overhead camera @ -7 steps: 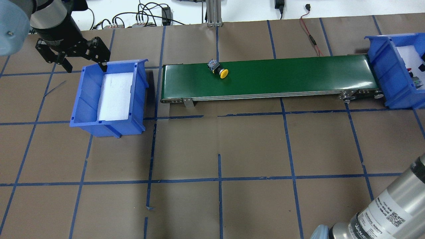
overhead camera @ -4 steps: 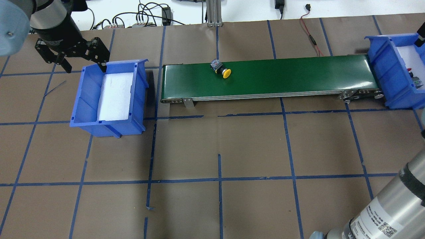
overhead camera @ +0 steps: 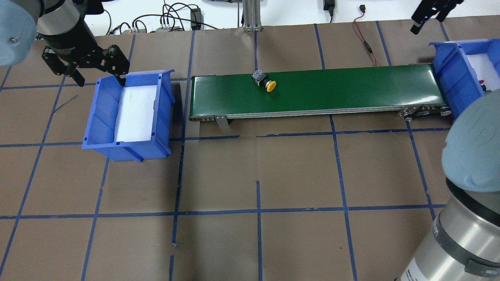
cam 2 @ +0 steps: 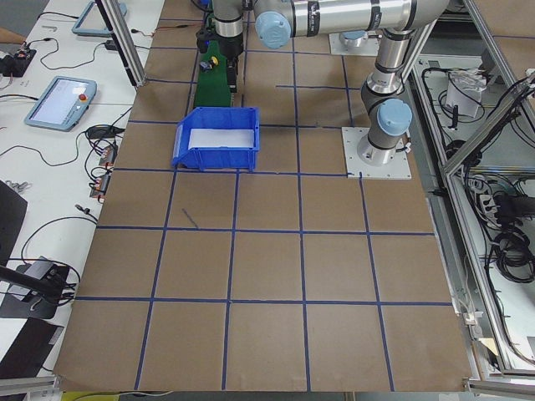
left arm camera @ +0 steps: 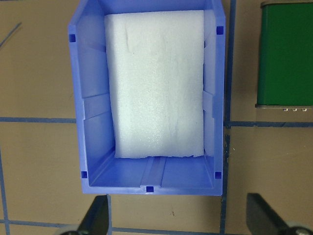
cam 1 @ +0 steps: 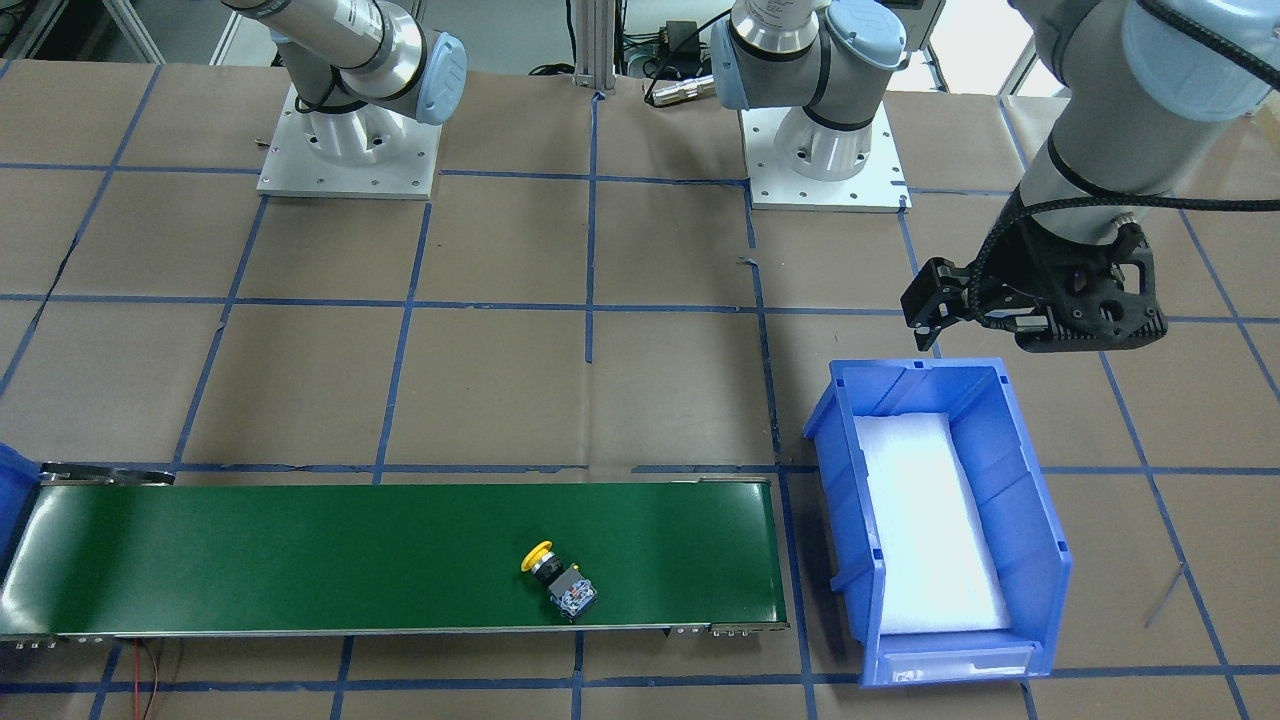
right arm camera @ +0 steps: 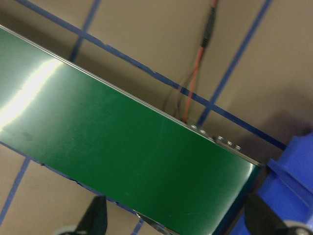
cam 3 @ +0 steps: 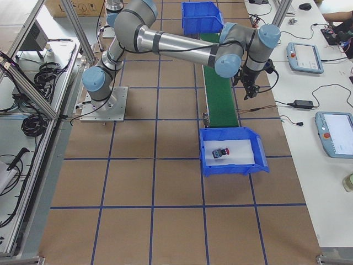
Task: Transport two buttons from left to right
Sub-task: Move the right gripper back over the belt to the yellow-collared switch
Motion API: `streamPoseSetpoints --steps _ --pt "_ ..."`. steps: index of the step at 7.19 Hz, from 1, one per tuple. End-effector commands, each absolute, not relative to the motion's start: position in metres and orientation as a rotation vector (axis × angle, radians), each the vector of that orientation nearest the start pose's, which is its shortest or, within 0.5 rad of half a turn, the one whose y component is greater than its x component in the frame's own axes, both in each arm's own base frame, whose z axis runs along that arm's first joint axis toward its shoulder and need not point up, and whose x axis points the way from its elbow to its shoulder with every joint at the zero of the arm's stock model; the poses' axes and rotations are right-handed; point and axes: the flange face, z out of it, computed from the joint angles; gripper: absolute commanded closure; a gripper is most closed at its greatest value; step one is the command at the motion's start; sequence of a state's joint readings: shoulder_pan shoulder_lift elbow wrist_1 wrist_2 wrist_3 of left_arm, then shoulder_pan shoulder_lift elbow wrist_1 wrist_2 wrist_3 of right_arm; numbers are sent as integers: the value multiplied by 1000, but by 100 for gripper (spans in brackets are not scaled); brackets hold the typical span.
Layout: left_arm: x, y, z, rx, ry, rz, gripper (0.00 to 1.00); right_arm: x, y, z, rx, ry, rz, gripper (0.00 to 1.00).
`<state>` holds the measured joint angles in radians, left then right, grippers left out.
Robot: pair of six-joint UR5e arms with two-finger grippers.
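The yellow-capped button (overhead camera: 267,83) lies on its side on the green conveyor belt (overhead camera: 351,86), left of its middle; it also shows in the front view (cam 1: 558,582). The red mushroom-capped button (cam 3: 220,152) lies on the white foam in the right blue bin (cam 3: 205,149). My left gripper (overhead camera: 101,80) is open and empty, hovering over the near end of the left blue bin (overhead camera: 90,117), which holds only white foam. My right gripper (overhead camera: 429,17) is open and empty, above the belt's right end (right arm camera: 122,156) near the right bin.
A red cable (overhead camera: 365,43) lies on the table behind the belt's right end. Cables and a metal post (overhead camera: 252,15) sit at the table's far edge. The right arm's elbow (overhead camera: 472,156) covers the near right corner in the overhead view.
The yellow button has ridden the belt a little to the right. My right arm has swung in and its gripper now shows at the far right. The left gripper has not moved.
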<state>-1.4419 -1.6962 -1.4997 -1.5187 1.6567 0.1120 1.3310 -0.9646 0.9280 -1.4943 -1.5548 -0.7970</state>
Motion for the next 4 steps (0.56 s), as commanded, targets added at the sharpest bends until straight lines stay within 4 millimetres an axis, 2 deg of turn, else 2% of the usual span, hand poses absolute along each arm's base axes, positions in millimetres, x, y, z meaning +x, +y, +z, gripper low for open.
streamPoseSetpoints --steps 1,3,4 --pt "-54 -556 463 -23 3057 21 0 63 -746 424 -1062 2899 -48 1" --pt "-53 -556 463 -26 3057 21 0 140 -749 404 -1205 2834 -66 4" --pt "-53 -556 463 -21 3057 21 0 193 -751 371 -1293 2780 -40 5"
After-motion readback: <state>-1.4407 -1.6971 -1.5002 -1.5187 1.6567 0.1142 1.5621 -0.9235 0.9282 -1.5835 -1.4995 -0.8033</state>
